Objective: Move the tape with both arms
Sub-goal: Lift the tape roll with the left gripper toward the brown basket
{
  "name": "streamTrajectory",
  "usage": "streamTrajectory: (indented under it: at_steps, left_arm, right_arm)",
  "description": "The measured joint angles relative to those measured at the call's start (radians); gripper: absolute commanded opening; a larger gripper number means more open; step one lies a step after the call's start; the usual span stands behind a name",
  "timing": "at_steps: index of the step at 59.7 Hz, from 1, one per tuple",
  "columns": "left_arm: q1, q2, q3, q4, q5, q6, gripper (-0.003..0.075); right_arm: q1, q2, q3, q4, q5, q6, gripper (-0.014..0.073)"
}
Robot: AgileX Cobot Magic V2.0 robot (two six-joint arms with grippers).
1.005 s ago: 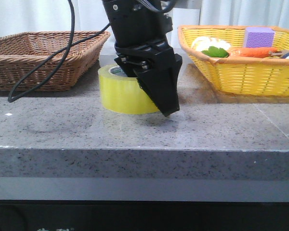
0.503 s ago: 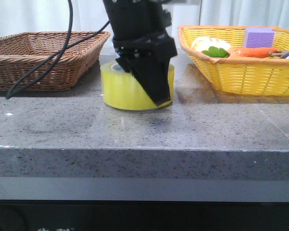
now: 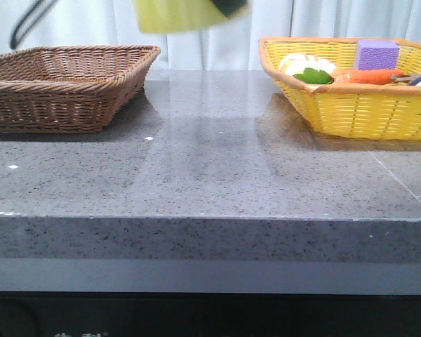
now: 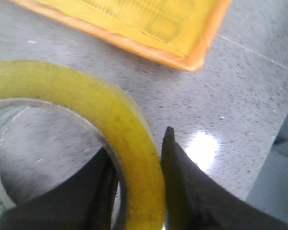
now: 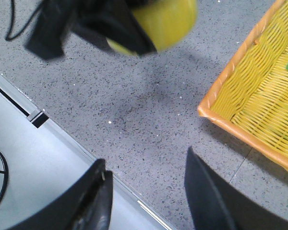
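The wide roll of translucent yellow packing tape [image 3: 174, 15] is in the air, high above the grey speckled stone tabletop [image 3: 210, 168]. In the front view only its lower part shows at the upper edge, blurred, between the two baskets. The left wrist view shows the roll [image 4: 110, 124] close up, with its white core ring printed green. The black wedge-shaped left gripper [image 4: 134, 191] is clamped on the wall of the roll: one finger is inside the core and the other finger [image 4: 182, 191] presses on the outer yellow face. In the right wrist view the same roll [image 5: 165, 21] is seen from farther away, held by the blurred black left arm [image 5: 81, 24] over the tabletop.

The black right gripper [image 5: 149, 201] has its two fingers partly open with nothing between them; it hangs over the front edge of the tabletop, well apart from the roll.

On the left part of the tabletop stands a shallow brown wicker basket [image 3: 63, 84]. On the right stands a yellow woven basket with an orange rim [image 3: 351, 105]. It holds a purple block [image 3: 377, 53], an orange carrot [image 3: 368, 75], a green leaf [image 3: 312, 76] and something white, perhaps a vegetable, which I cannot make out clearly.
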Motion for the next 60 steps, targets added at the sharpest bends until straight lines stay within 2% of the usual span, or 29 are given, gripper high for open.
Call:
streamTrajectory:
  at_steps: [18,27,43,60]
  left_arm:
    - [0.230,-0.025,-0.001,0.010,0.004,-0.083,0.0171]
    - [0.335,-0.003,-0.001,0.021,-0.036,-0.097,0.0171]
    - [0.405,0.068,-0.001,0.021,-0.152,-0.098,0.0171]
    - [0.440,0.200,-0.001,0.023,-0.179,-0.098,0.0171]
  right_arm:
    - [0.000,0.000,0.000,0.000,0.000,0.000,0.0381]
    - [0.000,0.000,0.000,0.000,0.000,0.000,0.0381]
    - [0.000,0.000,0.000,0.000,0.000,0.000,0.0381]
    - [0.000,0.000,0.000,0.000,0.000,0.000,0.0381]
